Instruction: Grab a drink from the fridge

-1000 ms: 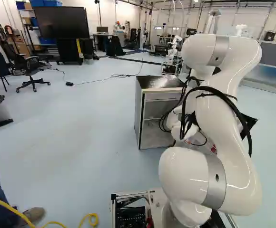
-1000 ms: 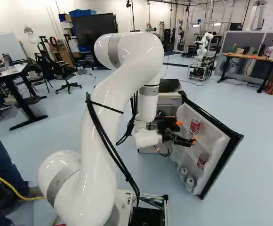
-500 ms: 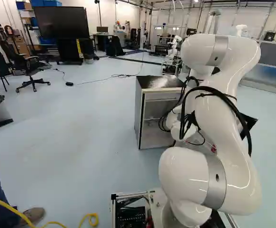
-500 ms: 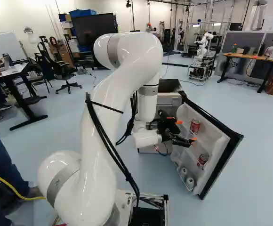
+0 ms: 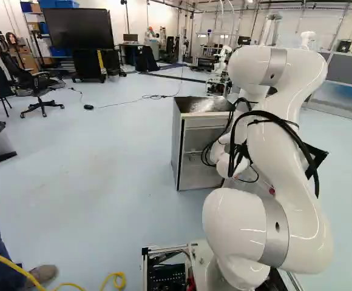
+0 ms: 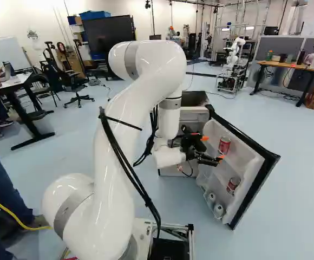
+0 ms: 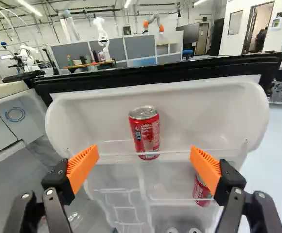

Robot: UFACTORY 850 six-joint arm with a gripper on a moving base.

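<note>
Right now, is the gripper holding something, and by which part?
Nothing is held: the gripper is open, and the upper red can stands ahead, untouched.

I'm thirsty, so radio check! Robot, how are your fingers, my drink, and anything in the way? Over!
Fingers open, holding nothing. Upper red can ahead, standing in open fridge door. Clear shelf rail crosses low before it.

– Here we are, arm [image 6: 151,81] reared up tall, bent over at the top, forearm dropping steeply!
– And our wrist [image 6: 169,157]?
– Low, with our gripper [image 6: 212,148] pointing off to our right.
– Fingers?
– Spread wide, folks, our orange pads [image 7: 82,167] facing each other across the gap!
</note>
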